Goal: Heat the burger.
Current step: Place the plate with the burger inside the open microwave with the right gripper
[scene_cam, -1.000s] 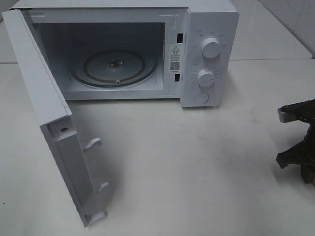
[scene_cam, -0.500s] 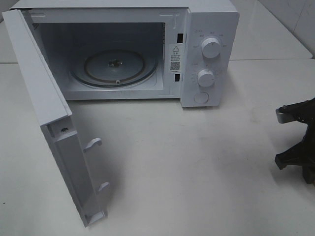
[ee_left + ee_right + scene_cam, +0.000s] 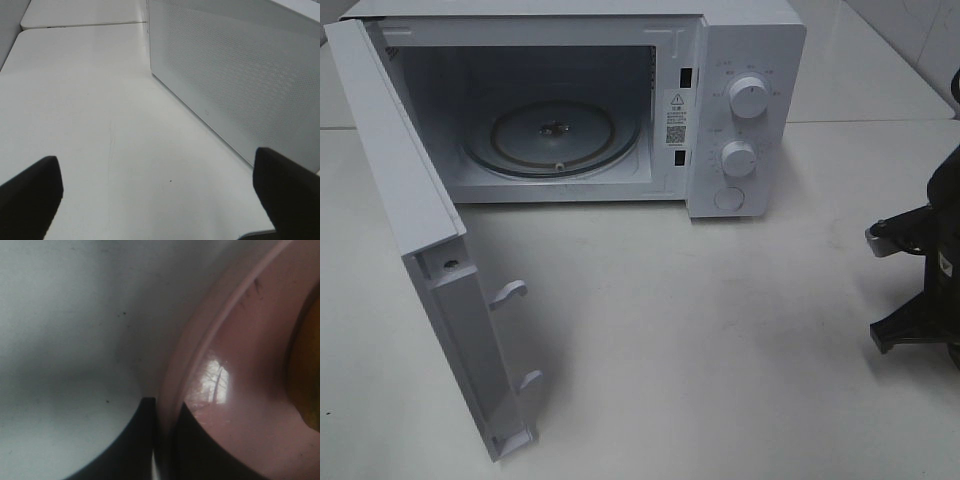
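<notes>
At 3 o'clock on the white table [image 3: 700,330], the black right gripper [image 3: 165,410] pinches the rim of the round pink plate [image 3: 240,390], and the golden-bun burger [image 3: 307,365] sits on that plate. The black left gripper [image 3: 157,192] gapes wide, empty. At 12 o'clock stands the white microwave [image 3: 745,60], its door [image 3: 410,220] open.

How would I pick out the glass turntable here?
Find the white microwave at the back of the table, its door swung open leftward. On its cavity floor lies the turntable: the only clear round disc among flat white walls.
</notes>
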You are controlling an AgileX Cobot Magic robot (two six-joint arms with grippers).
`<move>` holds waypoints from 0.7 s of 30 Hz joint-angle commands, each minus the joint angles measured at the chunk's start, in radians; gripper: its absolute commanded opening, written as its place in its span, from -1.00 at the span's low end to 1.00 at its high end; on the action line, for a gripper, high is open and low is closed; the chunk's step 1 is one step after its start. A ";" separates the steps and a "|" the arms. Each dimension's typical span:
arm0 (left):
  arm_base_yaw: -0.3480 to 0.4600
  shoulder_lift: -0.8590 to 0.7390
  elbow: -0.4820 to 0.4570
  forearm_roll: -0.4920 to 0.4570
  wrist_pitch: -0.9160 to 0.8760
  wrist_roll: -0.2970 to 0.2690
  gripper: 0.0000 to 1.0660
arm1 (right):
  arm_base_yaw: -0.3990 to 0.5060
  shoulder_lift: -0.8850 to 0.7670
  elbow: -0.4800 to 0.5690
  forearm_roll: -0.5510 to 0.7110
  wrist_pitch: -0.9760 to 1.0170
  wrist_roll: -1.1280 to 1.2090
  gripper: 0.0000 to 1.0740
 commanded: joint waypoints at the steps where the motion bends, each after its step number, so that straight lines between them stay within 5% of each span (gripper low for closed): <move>1: 0.001 -0.024 0.004 -0.001 -0.014 -0.003 0.84 | 0.005 -0.003 0.006 -0.016 0.016 0.044 -1.00; 21: 0.001 -0.024 0.004 -0.001 -0.014 -0.003 0.84 | 0.095 -0.090 0.006 -0.156 0.168 0.125 -1.00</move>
